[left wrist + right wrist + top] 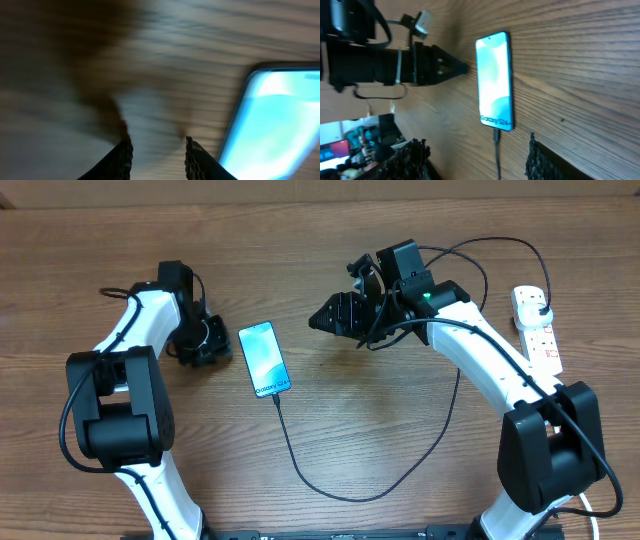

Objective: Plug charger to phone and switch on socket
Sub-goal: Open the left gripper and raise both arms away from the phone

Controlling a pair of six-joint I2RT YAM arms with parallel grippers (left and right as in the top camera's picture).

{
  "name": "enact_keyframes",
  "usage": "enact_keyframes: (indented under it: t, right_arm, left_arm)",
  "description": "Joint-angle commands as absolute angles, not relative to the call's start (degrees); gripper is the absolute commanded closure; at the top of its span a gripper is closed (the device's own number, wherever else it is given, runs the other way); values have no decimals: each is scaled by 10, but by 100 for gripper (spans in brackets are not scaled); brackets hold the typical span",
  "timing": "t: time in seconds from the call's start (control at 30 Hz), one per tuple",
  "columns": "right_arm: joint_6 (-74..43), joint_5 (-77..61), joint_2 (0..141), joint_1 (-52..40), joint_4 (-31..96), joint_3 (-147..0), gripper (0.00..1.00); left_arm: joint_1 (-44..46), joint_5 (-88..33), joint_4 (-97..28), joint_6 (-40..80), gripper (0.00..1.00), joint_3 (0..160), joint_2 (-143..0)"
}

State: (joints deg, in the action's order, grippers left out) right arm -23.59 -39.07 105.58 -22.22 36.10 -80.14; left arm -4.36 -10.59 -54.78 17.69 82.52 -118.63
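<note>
Overhead view: the wooden table (400, 240) is flanked by the left arm (140, 330) at nine o'clock and the right arm (480, 350) at three o'clock. The socket (540, 340) lies at three o'clock, within the right arm's reach, presumably so that its switch can be pressed. Whether a switch is on cannot be made out.

The phone (264, 360) lies flat, screen up, left of centre, just beside the left gripper (156, 157), which is moving quickly. The charger (340, 497) runs from the phone's six o'clock edge in a loop to the socket. Whether its tip is fully seated cannot be told.

The left fingers (122, 157) are seen partly apart and empty, though that view is badly blurred. The right gripper (477, 157) is held with its fingers (540, 160) spread wide, and nothing is gripped.
</note>
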Motion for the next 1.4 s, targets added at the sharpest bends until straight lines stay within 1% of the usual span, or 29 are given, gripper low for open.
enact_keyframes:
  t: [0.0, 0.03, 0.3, 0.4, 0.43, 0.47, 0.5, 0.57, 0.6, 0.67, 0.7, 0.73, 0.77, 0.93, 0.97, 1.23, 1.37]
  right_arm:
    - [-190, -373, 1031, -220, 380, -820, 38]
    - [-182, -361, 1026, -220, 393, -826, 40]
    - [-147, -202, 958, -217, 515, -889, 40]
    - [-147, -189, 927, -200, 539, -898, 56]
    - [-147, -189, 914, -187, 545, -898, 65]
    - [-147, -189, 908, -180, 547, -898, 71]
    - [-147, -189, 899, -168, 552, -898, 80]
    - [-147, -189, 885, -141, 563, -898, 94]
    - [-147, -189, 878, -122, 571, -898, 96]
    - [-146, -189, 866, -86, 585, -898, 96]
    - [-144, -190, 861, -67, 593, -898, 96]
    - [-142, -191, 857, -47, 601, -898, 96]
    - [-131, -198, 854, -25, 608, -899, 96]
    - [-121, -237, 852, 97, 627, -902, 96]
    - [-121, -249, 854, 133, 625, -902, 96]
    - [-120, -269, 902, 297, 602, -902, 96]
    - [-119, -306, 946, 355, 585, -902, 97]
  left_arm:
    - [-49, -46, -570, 178, 61, 888, -1140]
    - [-48, -52, -580, 175, 60, 912, -1120]
    - [-48, -144, -624, 154, 57, 1063, -984]
    - [-48, -173, -623, 154, 55, 1083, -938]
    - [-48, -177, -621, 154, 53, 1084, -923]
    - [-48, -177, -622, 154, 51, 1084, -913]
    - [-48, -176, -622, 154, 51, 1084, -903]
    - [-48, -177, -624, 154, 44, 1084, -886]
    - [-48, -176, -624, 154, 41, 1084, -880]
    - [-48, -174, -628, 154, 29, 1084, -874]
    - [-48, -174, -630, 154, 21, 1084, -874]
    - [-48, -174, -633, 154, 17, 1084, -874]
    - [-48, -174, -637, 154, 0, 1084, -875]
    - [-48, -175, -648, 154, 0, 1084, -879]
    - [-48, -175, -647, 155, 0, 1084, -879]
    - [-48, -176, -647, 154, 0, 1084, -879]
    - [-48, -176, -647, 154, 0, 1084, -879]
